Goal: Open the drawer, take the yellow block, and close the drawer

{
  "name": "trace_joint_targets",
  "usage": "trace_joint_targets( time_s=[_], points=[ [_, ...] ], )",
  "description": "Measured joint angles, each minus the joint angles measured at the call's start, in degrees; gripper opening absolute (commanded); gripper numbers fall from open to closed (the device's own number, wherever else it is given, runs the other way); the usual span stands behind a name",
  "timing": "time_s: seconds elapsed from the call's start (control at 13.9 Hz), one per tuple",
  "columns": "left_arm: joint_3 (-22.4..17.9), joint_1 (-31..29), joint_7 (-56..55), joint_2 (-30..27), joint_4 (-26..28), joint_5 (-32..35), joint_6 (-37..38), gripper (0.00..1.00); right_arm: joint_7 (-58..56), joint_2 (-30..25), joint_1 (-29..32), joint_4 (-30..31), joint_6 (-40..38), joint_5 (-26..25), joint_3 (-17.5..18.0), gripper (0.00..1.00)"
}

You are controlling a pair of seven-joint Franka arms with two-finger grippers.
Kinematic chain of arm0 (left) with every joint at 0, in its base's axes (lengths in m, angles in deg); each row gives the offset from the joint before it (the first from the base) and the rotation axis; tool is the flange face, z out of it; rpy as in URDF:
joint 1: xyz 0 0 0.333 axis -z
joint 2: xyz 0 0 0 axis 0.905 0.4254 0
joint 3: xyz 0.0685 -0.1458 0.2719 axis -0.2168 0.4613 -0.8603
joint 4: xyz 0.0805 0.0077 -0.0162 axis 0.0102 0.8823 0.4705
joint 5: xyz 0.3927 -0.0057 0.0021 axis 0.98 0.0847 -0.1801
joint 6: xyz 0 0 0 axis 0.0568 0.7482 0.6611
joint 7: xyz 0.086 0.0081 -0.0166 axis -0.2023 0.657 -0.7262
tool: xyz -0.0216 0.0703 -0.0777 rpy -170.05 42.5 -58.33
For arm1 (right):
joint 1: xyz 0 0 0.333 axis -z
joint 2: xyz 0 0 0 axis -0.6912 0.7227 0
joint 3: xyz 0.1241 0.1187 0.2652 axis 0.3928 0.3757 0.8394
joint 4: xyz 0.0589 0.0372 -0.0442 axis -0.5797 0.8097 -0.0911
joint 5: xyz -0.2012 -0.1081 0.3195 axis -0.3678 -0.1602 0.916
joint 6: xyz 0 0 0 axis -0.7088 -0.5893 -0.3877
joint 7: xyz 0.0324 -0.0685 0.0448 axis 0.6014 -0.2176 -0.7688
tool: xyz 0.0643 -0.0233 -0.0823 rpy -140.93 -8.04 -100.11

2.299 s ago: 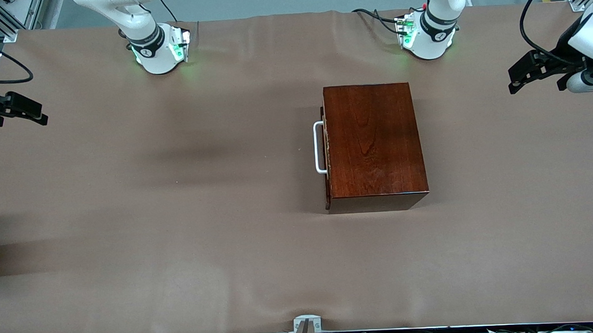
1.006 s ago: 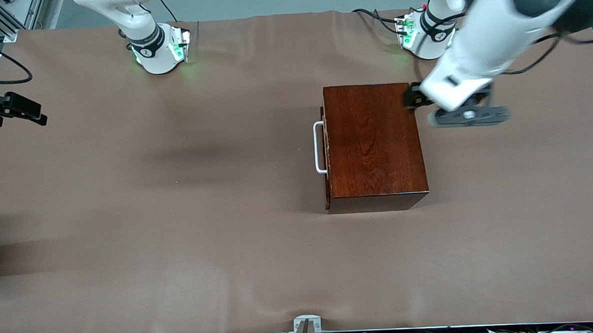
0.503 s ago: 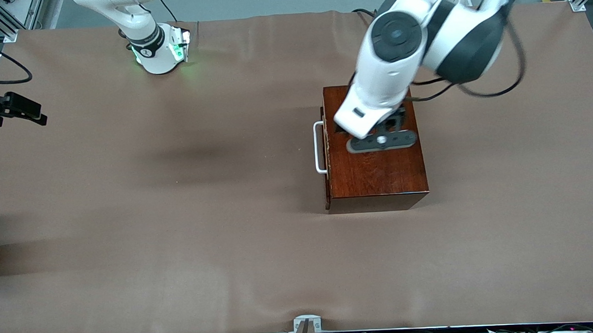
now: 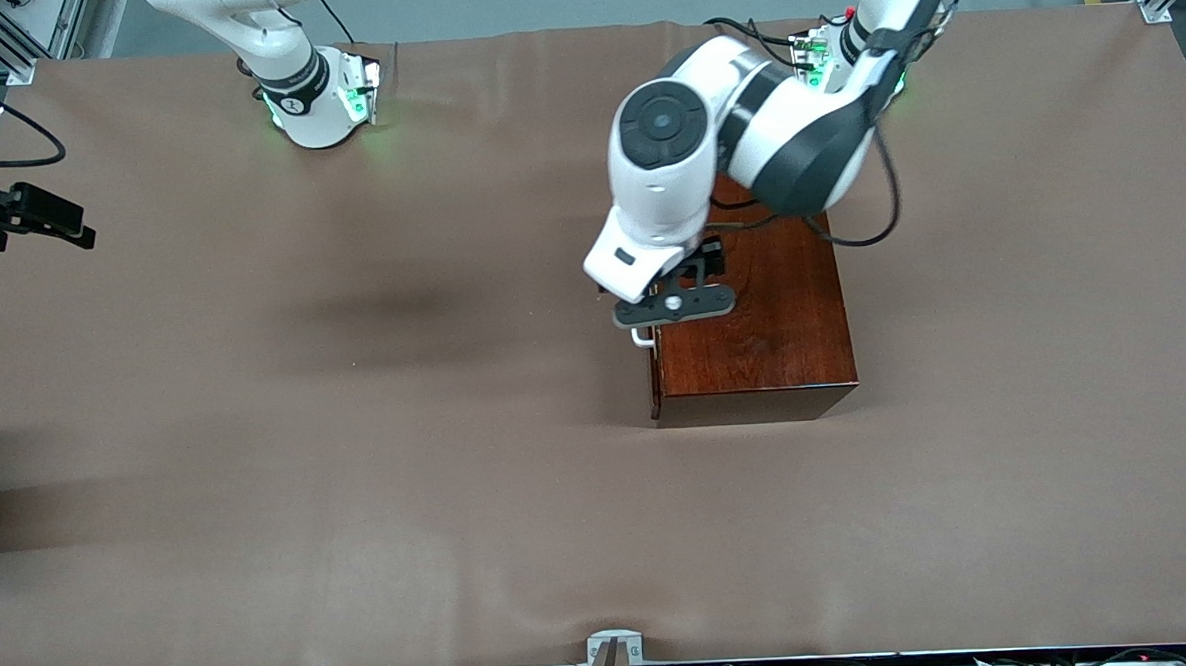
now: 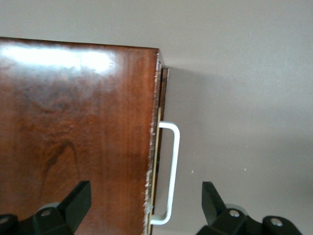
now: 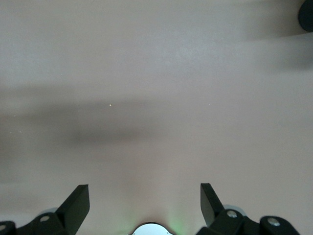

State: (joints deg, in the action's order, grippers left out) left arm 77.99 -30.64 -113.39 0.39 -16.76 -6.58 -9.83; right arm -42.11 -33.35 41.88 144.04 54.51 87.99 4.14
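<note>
The dark reddish-brown wooden box (image 4: 767,315) stands in the middle of the table. Its drawer (image 5: 163,93) is shut, and the drawer front faces the right arm's end of the table. The white bar handle (image 5: 172,161) is mostly hidden under the left hand in the front view. My left gripper (image 4: 657,305) hangs open and empty over the box's handle edge. In the left wrist view, one of its fingers (image 5: 78,198) is over the box top and the other is over the table past the handle. The yellow block is hidden. My right gripper (image 4: 73,228) waits open at the right arm's end of the table.
The brown cloth-covered table (image 4: 357,433) spreads all round the box. The two arm bases (image 4: 318,100) stand along the table edge farthest from the front camera. A small metal bracket (image 4: 612,647) sits at the edge nearest the camera.
My left arm has swung in from the left arm's end of the table, across the box top, to over the handle edge. The right arm has not moved, and the drawer stays shut.
</note>
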Motion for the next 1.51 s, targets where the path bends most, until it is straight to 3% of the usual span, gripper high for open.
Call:
trace_joint_targets(
  time_s=[0.29, 0.43, 1.15, 1.51],
  points=[
    [-10.11, 10.28, -1.96, 2.87, -0.72, 0.06, -2.38, 1.0, 0.0, 0.0, 0.0, 0.0, -0.07, 0.0, 0.04, 1.0],
    [-12.07, 12.14, -2.02, 3.45, -1.17, 0.08, -2.75, 1.0, 0.0, 0.0, 0.0, 0.0, -0.08, 0.0, 0.04, 1.0],
    [-12.23, 15.95, -2.01, 7.21, -1.18, 4.02, 1.01, 1.0, 0.0, 0.0, -0.01, 0.0, -0.09, 0.02, 0.35, 1.0],
    [-12.14, 16.38, -2.01, 7.54, -1.27, 4.04, -2.37, 1.0, 0.0, 0.0, -0.13, 0.0, -0.09, 0.02, 0.47, 1.0]
  ],
)
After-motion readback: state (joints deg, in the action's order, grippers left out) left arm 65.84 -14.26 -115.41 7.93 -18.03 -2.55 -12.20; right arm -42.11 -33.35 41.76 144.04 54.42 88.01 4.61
